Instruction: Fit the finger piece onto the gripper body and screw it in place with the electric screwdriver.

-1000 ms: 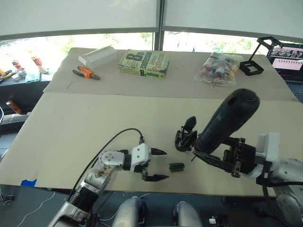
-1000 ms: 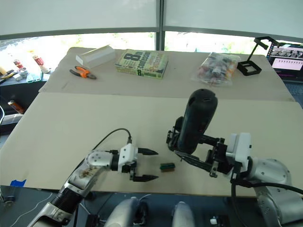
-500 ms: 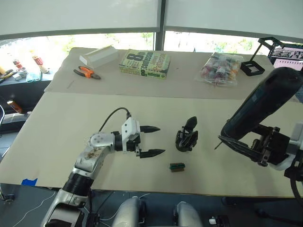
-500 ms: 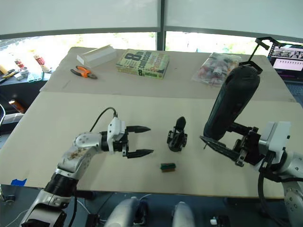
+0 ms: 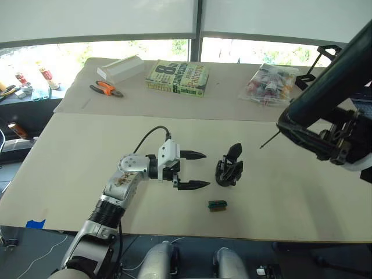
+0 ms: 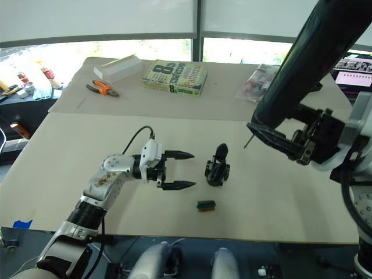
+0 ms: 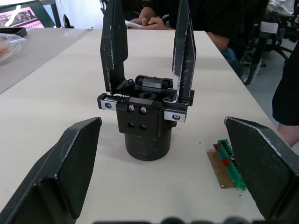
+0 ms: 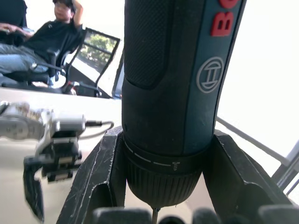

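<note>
Straight ahead of the left gripper's [image 5: 192, 170] wide-open, empty jaws, the chunky black gripper body [image 5: 229, 168] stands upright on the table [image 5: 81, 157], nearer this arm than the right gripper [image 6: 285, 142], whose jaws clamp the thick black electric screwdriver [image 6: 302, 64] raised well beyond it.

I'm looking down on a broad beige tabletop [image 5: 87, 151] with a second beige table [image 5: 226, 102] butted against its far edge, and behind that a band of bright windows under lowered white roller blinds [image 5: 99, 17], split by a dark vertical mullion [image 5: 199, 29]. At the far right a glowing pink-toned laptop screen [image 6: 354, 77] sits at the table's edge. From my left wrist camera I can see seated people in dark clothes [image 7: 219, 18] past the table's end, on dark office chairs [image 7: 261, 42].
</note>
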Controlling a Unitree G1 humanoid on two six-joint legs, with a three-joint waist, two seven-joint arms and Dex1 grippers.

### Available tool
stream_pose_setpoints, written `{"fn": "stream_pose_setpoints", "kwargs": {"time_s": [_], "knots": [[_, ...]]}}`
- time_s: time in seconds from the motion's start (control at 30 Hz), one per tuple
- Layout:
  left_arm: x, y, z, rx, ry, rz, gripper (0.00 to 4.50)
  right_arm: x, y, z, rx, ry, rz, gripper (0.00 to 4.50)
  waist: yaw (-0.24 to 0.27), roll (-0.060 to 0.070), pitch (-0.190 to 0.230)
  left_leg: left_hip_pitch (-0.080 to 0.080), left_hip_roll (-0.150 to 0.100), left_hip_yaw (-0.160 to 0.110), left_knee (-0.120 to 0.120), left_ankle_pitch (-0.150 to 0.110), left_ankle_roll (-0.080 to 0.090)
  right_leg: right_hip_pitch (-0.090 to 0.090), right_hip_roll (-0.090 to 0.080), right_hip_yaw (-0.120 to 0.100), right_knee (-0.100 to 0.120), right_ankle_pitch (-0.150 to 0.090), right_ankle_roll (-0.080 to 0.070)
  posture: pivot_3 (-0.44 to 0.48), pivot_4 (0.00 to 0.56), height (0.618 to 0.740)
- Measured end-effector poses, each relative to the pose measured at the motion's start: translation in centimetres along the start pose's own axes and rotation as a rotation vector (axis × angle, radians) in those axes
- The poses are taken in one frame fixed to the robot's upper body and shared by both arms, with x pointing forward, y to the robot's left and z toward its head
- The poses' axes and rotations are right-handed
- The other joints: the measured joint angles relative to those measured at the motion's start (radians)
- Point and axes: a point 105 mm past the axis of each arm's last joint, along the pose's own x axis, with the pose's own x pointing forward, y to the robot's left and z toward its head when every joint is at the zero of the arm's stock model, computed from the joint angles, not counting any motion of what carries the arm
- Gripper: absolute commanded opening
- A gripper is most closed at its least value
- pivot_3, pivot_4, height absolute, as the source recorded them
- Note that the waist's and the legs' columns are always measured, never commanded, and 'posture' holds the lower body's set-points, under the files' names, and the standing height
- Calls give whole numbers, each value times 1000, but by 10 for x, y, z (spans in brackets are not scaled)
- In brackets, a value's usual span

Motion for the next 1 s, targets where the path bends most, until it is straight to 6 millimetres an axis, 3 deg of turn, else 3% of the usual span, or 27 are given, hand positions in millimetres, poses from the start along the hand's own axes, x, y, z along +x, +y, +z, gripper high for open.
{"fn": "stream_pose_setpoints", "kwargs": {"time_s": [0.17, 0.53, 1.0], "knots": [[3, 0, 3, -7, -11, -5, 4500, 13, 1, 6, 63, -39, 32, 1927, -2, 0, 0, 0, 0, 0, 0, 0, 0, 0, 0, 0, 0, 0, 0, 0, 150, 740], [10, 0, 9, -8, -42, 10, 4500, 39, 18, -12, 176, -54, 110, 1927, -2, 0, 0, -1, 0, 0, 0, 0, 0, -1, 0, 0, 0, 0, 0, 0, 150, 740], [20, -1, -11, 33, 39, 16, 4500, 40, 18, -47, 256, 20, 152, 1927, -1, 0, 0, -1, 0, 0, 0, 0, 0, -1, 0, 0, 0, 0, 0, 0, 150, 740]]}}
